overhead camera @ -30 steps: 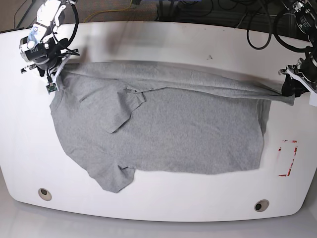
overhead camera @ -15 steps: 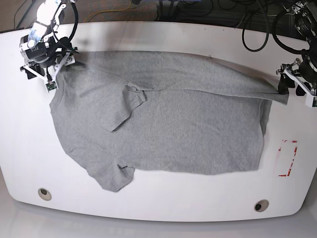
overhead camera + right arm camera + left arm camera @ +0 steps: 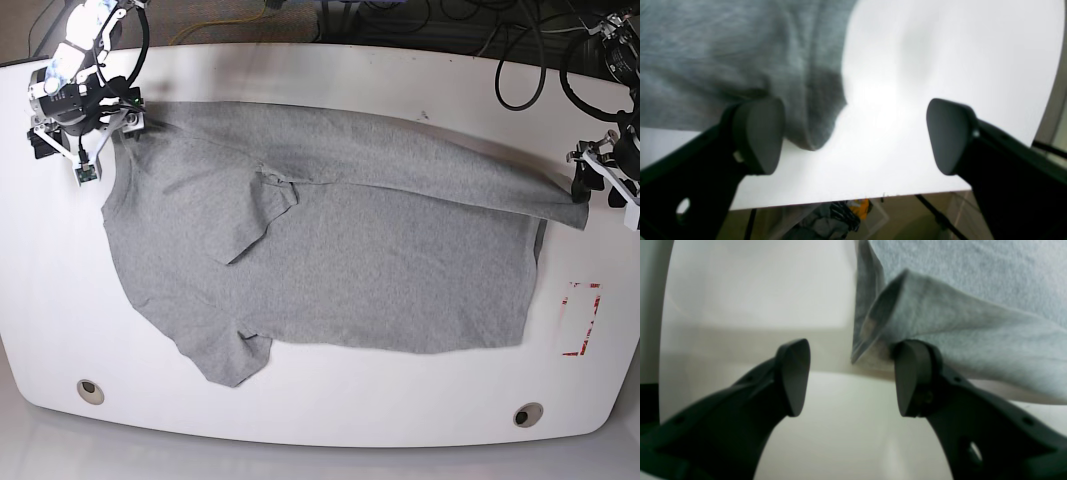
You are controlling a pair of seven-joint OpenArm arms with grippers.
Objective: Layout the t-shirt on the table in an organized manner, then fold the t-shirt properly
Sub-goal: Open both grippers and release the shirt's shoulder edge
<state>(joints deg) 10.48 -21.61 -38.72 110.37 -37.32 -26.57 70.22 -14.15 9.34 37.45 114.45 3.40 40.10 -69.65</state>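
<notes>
Grey cotton has just dropped free: both the left gripper (image 3: 850, 376) and right gripper (image 3: 853, 133) now stand apart, empty. The t-shirt (image 3: 330, 250) lies spread wider across the table (image 3: 320, 420), though one sleeve is folded over, so laying out isn't finished.

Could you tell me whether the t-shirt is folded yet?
Not folded: the t-shirt lies spread on the table, one sleeve flipped onto its body.

No readable text — not on the t-shirt (image 3: 330, 240), not anywhere.

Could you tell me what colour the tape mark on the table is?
Red tape mark, clearest in the base view.
</notes>
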